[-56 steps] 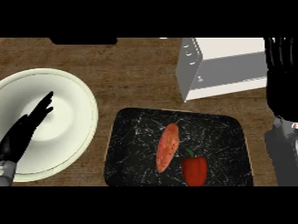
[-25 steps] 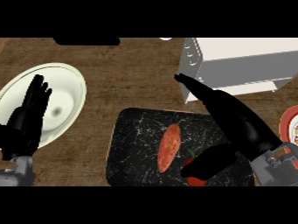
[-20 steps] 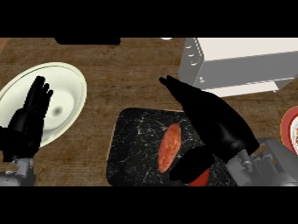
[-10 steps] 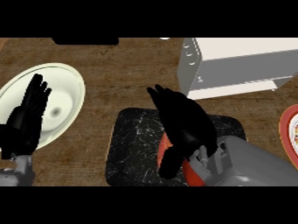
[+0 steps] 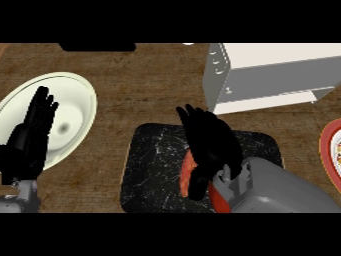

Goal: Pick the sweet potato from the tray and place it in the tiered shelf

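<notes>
An orange sweet potato [image 5: 187, 173] lies in the black speckled tray [image 5: 152, 165] at the counter's centre, mostly hidden beneath my right hand [image 5: 211, 144]. That hand lies flat over it, fingers straight and pointing to the far left, the thumb hanging down beside the potato; it is open. A red vegetable [image 5: 219, 198] peeks out by the wrist. The white tiered shelf [image 5: 276, 75] stands at the back right, beyond the tray. My left hand [image 5: 27, 137] rests open, fingers up, over the cream plate at the left.
A cream plate [image 5: 73, 107] sits at the left on the wooden counter. A red-rimmed patterned plate [image 5: 337, 150] shows at the right edge. A dark object [image 5: 98, 47] sits at the far edge.
My right hand came down from beside the shelf, swung left and lowered onto the tray, now covering the sweet potato. The left hand lifted slightly and then stayed still.
</notes>
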`<act>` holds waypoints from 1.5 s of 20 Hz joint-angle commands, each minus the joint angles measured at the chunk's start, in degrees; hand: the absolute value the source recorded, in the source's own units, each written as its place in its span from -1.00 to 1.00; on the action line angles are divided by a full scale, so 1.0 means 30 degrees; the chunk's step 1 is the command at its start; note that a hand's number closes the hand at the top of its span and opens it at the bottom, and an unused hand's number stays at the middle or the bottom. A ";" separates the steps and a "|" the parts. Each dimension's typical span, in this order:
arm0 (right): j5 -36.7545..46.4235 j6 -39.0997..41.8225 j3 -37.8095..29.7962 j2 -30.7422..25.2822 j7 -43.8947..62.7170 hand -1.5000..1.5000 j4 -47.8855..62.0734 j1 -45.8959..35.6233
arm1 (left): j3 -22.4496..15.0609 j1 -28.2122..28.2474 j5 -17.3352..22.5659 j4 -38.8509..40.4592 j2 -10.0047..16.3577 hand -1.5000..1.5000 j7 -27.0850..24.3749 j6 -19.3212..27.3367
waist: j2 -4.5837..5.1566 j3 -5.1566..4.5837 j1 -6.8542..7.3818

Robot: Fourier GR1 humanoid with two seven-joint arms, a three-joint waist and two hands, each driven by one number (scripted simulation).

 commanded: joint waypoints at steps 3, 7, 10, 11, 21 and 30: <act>0.1268 0.0847 -0.0450 0.0592 0.2107 -1.00 -0.0107 0.1003 | 0.0245 -0.0281 -0.0114 0.0234 -0.0136 0.00 -0.0104 -0.0431 | 0.0038 0.0009 -0.0006; 0.1531 0.1349 -0.0361 0.0388 0.1747 -1.00 -0.0036 0.1947 | -0.0177 -0.0699 -0.0522 -0.0368 -0.0537 0.00 0.1039 0.0059 | 0.0028 0.0014 -0.0044; 0.3048 0.0142 0.0489 0.0588 0.0319 -1.00 0.0621 0.3578 | 0.1102 -0.0860 0.0298 0.1453 -0.0141 0.00 -0.0761 -0.1097 | 0.0074 0.0007 -0.0116; 0.3057 0.0490 0.0006 0.0899 0.0201 -1.00 0.1550 0.3201 | 0.0230 0.0918 -0.0258 -0.0851 -0.0489 0.00 -0.0123 -0.0590 | 0.0041 0.0015 0.0109; 0.6476 0.0645 -0.1443 0.2996 -0.2620 -1.00 0.2723 0.5011 | 0.1403 0.0008 -0.0417 0.0065 -0.0678 0.00 -0.0240 -0.1496 | 0.0057 0.0016 0.0068; 0.7416 0.2342 -0.2781 0.4598 -0.3597 1.00 0.3807 0.6066 | 0.1721 0.0019 -0.0849 -0.0619 -0.1000 0.00 0.0551 -0.1890 | 0.0053 0.0017 0.0065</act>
